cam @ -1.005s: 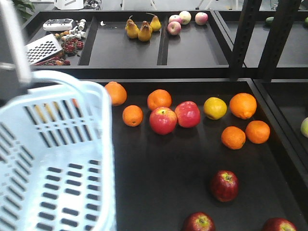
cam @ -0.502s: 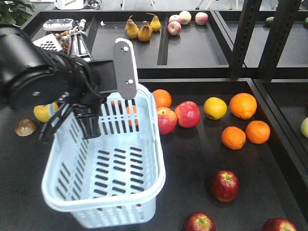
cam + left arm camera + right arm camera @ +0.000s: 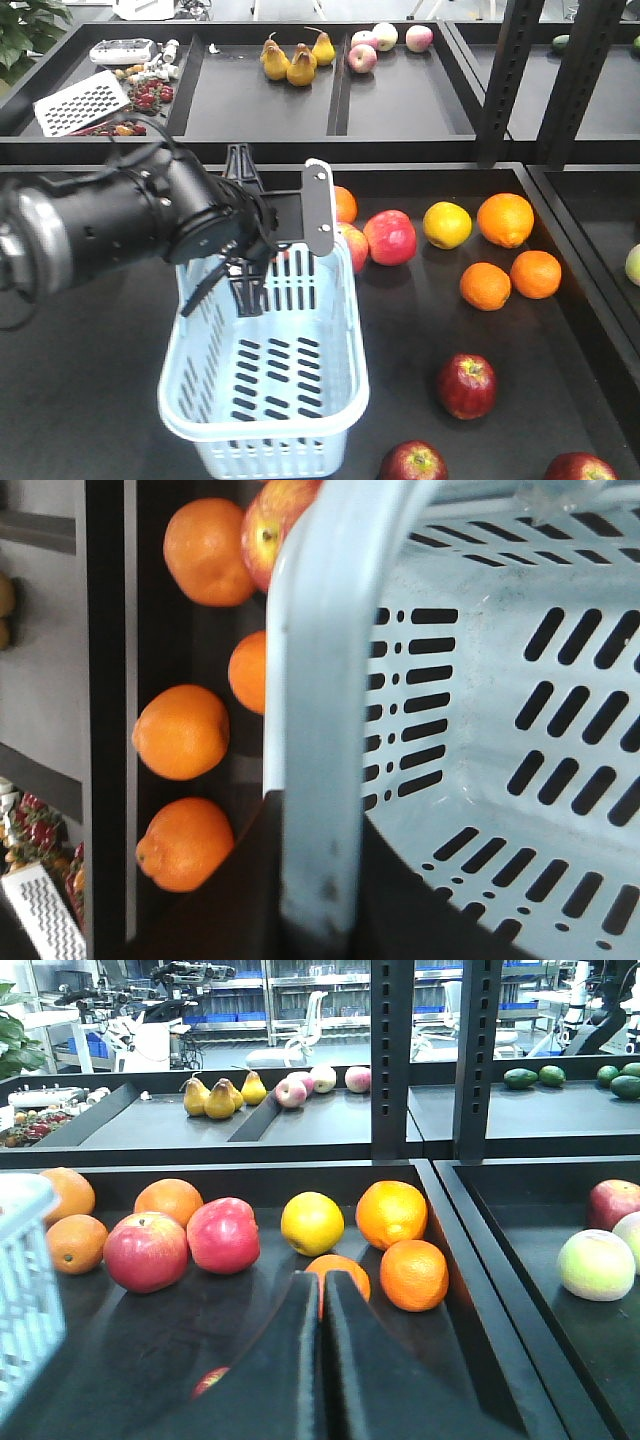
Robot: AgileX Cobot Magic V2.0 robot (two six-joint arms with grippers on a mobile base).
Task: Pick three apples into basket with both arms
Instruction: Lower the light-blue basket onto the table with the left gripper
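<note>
The jaws of the left gripper [image 3: 320,890] clamped the far rim of the pale blue basket [image 3: 262,432], one black finger on each side. Inside the basket only its slotted floor showed. Whether its base touched the counter [image 3: 420,320] could not be told. The jaws of the right gripper [image 3: 322,1285] were pressed together on nothing, pointing across the counter toward a cluster of oranges [image 3: 392,1212]. The three dark-red apples [image 3: 466,385] lay on the counter to the right of the basket, outside it and well apart from the left jaws. Two pink-red apples [image 3: 390,237] and a yellow fruit [image 3: 446,224] sat beyond, with pears [image 3: 290,62] in a rear tray [image 3: 260,105].
</note>
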